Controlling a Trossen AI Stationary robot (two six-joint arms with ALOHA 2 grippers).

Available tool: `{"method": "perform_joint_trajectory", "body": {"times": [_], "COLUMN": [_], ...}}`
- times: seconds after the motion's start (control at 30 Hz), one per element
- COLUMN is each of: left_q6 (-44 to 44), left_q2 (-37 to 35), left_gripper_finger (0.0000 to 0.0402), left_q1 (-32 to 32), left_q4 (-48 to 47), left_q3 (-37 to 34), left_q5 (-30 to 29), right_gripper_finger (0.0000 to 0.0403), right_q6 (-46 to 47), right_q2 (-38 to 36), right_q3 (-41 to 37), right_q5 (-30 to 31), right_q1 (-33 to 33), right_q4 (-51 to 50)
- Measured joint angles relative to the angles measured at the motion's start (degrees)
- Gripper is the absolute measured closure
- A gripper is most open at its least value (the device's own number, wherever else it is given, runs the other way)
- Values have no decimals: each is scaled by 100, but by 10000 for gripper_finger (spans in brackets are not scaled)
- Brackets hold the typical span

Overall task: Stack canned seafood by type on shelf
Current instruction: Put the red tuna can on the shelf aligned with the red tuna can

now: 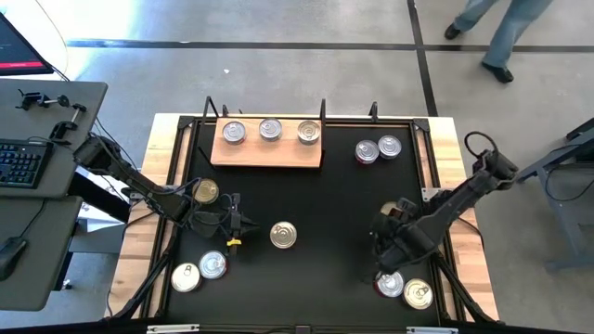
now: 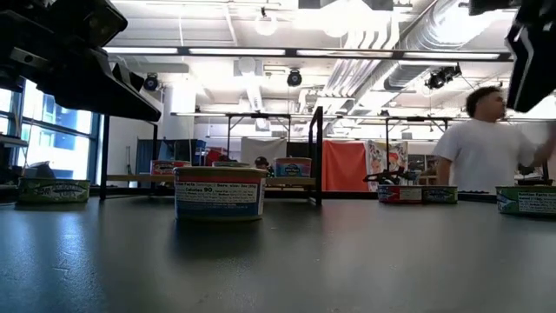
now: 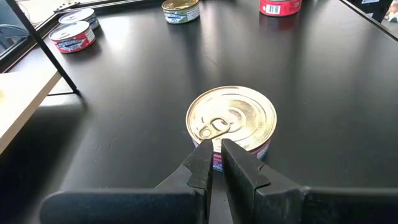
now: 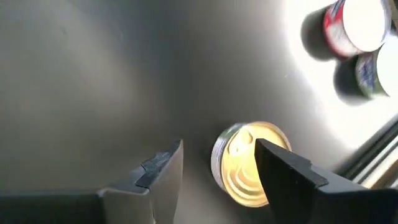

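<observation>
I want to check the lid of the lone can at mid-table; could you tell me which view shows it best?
The left wrist view: the can sits near its middle, pull-tab clear, beyond the shut left gripper. The high view shows it small, the low view only its label side; the right wrist view faces other cans.

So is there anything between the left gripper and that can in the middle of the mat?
Nothing visible. The left gripper, fingers shut, points straight at the gold-lidded can, with only bare black mat between them. The other cans sit off to the sides, and the right gripper is open, well away near the mat's right edge.
</observation>
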Motion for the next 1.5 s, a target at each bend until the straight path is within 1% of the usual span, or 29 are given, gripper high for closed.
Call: {"method": "perform_joint_trajectory", "body": {"times": [0.07,0.2,0.33,0.47,0.6,0.7,0.83,1.1,1.3,1.4,1.5], "left_q6": [0,2,2,2,2,2,2,2,0,2,0], "left_q2": [0,0,0,0,0,0,0,0,0,0,-2], "left_gripper_finger": [378,378,378,378,378,378,378,378,378,378,378], "left_q1": [0,0,0,0,0,0,0,0,0,0,2], "left_q4": [1,2,2,0,1,0,2,0,-17,-17,-17], "left_q3": [0,0,0,0,0,0,0,0,0,0,0], "left_q5": [-1,0,0,-2,-1,0,0,0,0,0,0], "right_gripper_finger": [211,211,211,211,211,211,211,211,211,211,211], "right_q6": [195,387,239,-5,203,371,365,344,630,676,922], "right_q2": [-48,-44,-36,-146,-468,-705,-878,-895,-895,-994,-1288], "right_q3": [0,0,0,-2,-2,-2,-2,-4,-21,-338,-981], "right_q5": [144,179,-110,-210,-193,115,505,1199,1823,2024,2063], "right_q1": [93,74,7,146,359,559,769,1079,1319,1347,1278], "right_q4": [-69,51,153,131,132,199,423,710,505,674,1099]}}
